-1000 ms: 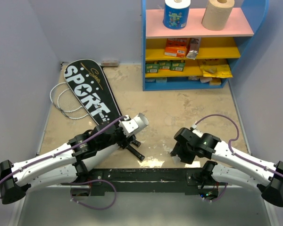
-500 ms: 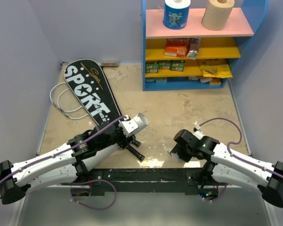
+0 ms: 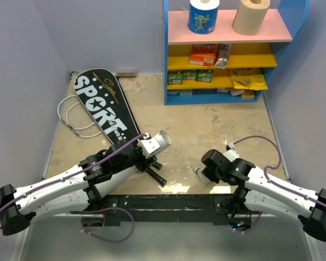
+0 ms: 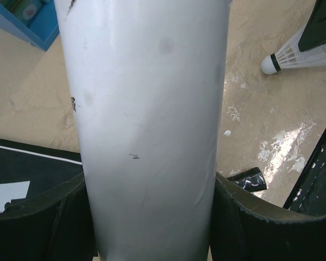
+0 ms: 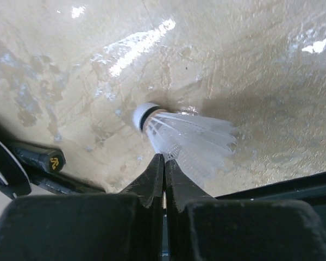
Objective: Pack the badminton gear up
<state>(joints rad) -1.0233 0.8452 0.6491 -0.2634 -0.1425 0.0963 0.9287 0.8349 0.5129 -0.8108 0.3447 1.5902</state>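
One shuttlecock [image 5: 180,137] against right gripper [image 5: 164,161]

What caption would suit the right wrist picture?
Right pincer shut on the skirt of a white shuttlecock on the beige table.

The black racket-shaped cover [image 3: 103,106], lettered "SPORT" in white, lies flat at far left over white-strung rackets [image 3: 70,117]. Their black handles [image 3: 155,175] stick out near centre. The long white tube [image 4: 146,119] sits clamped in the left gripper [image 4: 149,217]. One shuttlecock [image 5: 179,136] lies on its side, its skirt edge seemingly pinched by the right gripper [image 5: 163,159].
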